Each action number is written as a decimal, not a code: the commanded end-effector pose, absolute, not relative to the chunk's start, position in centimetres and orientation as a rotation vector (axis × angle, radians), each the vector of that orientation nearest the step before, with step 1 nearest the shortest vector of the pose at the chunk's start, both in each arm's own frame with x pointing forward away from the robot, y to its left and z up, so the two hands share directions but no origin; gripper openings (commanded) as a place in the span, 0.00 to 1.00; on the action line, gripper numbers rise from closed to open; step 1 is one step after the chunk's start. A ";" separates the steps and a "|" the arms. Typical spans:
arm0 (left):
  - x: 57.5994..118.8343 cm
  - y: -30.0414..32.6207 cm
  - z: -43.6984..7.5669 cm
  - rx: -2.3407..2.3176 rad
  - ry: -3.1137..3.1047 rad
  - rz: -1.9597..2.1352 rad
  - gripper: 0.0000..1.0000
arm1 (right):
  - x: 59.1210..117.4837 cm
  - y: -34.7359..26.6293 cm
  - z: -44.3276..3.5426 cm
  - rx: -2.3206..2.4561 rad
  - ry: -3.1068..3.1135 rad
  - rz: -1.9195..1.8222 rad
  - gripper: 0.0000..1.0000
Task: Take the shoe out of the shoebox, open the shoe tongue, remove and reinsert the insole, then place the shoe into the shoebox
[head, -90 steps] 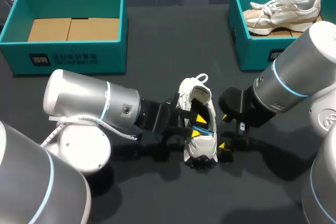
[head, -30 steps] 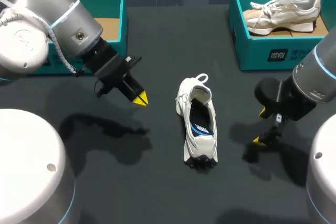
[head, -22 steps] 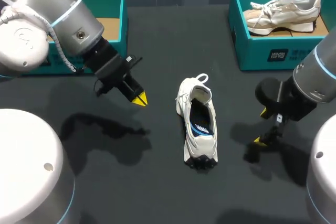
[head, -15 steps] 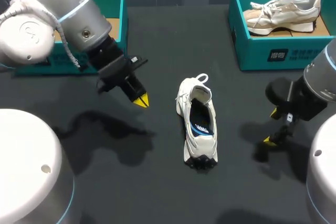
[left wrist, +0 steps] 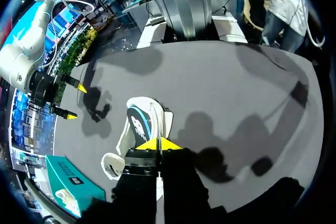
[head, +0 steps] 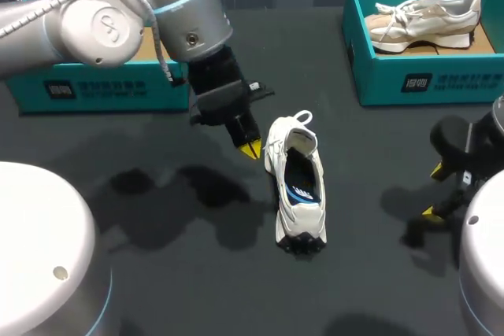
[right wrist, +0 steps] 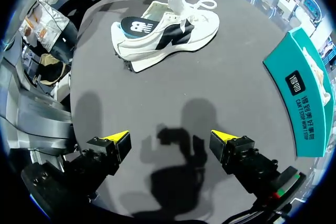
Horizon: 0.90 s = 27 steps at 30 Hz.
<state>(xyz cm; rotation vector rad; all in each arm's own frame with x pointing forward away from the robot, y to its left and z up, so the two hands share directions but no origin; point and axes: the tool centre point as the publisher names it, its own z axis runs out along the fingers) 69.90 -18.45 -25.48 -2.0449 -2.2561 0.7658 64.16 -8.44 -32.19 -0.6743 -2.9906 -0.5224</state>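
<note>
A white sneaker (head: 298, 194) lies on the dark table, heel toward me, with its dark blue insole (head: 302, 181) showing inside. My left gripper (head: 250, 149) is shut and empty, its yellow tips just left of the shoe's tongue; in the left wrist view the left gripper (left wrist: 157, 144) hangs over the sneaker (left wrist: 137, 124). Well to the shoe's right, my right gripper (head: 431, 191) stands wide open over bare table. In the right wrist view the right gripper (right wrist: 169, 136) holds nothing, and the sneaker (right wrist: 168, 27) lies on the table far ahead of it.
A teal shoebox (head: 47, 88) with a cardboard floor stands at the back left, partly behind my left arm. A second teal shoebox (head: 409, 80) at the back right holds a beige sneaker (head: 425, 13). That box's wall (right wrist: 304, 93) is well beyond my right gripper.
My left arm has swung right, bringing its shut gripper up beside the shoe's tongue. My right arm has drawn back to the right, still open. The shoe has not moved.
</note>
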 end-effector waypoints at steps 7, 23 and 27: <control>70.1 -22.4 -26.4 -2.113 -2.143 0.466 0.00 | 63.8 -8.5 -32.1 -0.675 -2.995 -0.524 1.00; 68.2 -23.9 -30.2 -2.163 -2.036 0.390 0.00 | 63.8 -8.5 -32.1 -0.675 -2.995 -0.524 1.00; 67.9 -23.7 -30.9 -2.169 -2.013 0.381 0.00 | 63.8 -8.5 -32.1 -0.675 -2.995 -0.524 1.00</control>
